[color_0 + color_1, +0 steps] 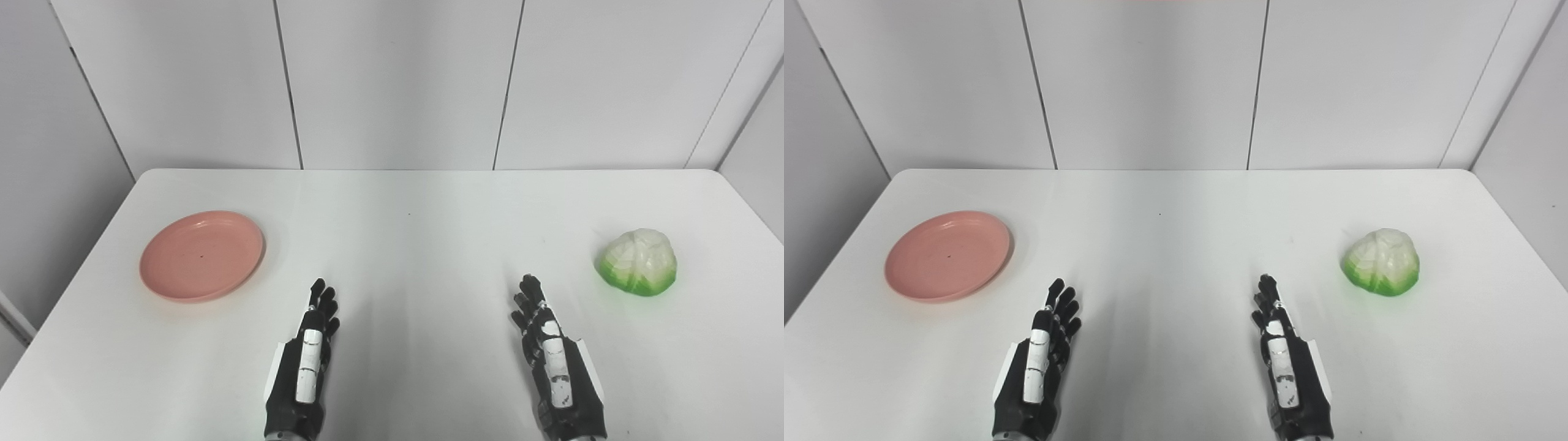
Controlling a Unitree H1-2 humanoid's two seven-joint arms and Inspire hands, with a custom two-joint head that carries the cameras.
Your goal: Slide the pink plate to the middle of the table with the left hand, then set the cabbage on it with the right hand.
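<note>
A: Where's the pink plate (202, 256)?

B: Far left of the white surface (416, 245), near the left edge, lying flat, nothing on it. Well off the middle.

A: And the cabbage (638, 262)?

B: Far right side, sitting on the surface by itself. Pale whitish top, green round the base. Plate & cabbage are well apart, w/ the bare middle between them.

A: Left hand (304, 367)?

B: Comes in from the bottom edge, left of centre. Black w/ white panels on the back. Fingers (324, 300) stretched fwd and close together, pointing toward the far side, holding nothing. It's near the plate but apart from it, to the plate's right and nearer the robot.

A: Touching the surface?

B: Can't tell from these views; it's low over it, faint shadow beside it.

A: Right hand (554, 361)?

B: Mirror of the left, approx. Comes in bottom right of centre, fingers (528, 294) straight, lying side by side, not curled, holding nothing. Cabbage is off to its right and a bit farther away, not touching.

A: Hands relative to each other?

B: Side by side, well apart, both pointing roughly the same way, about level w/ each other.

A: Behind the surface?

B: Plain grey wall panels (392, 79) w/ vertical seams.
</note>
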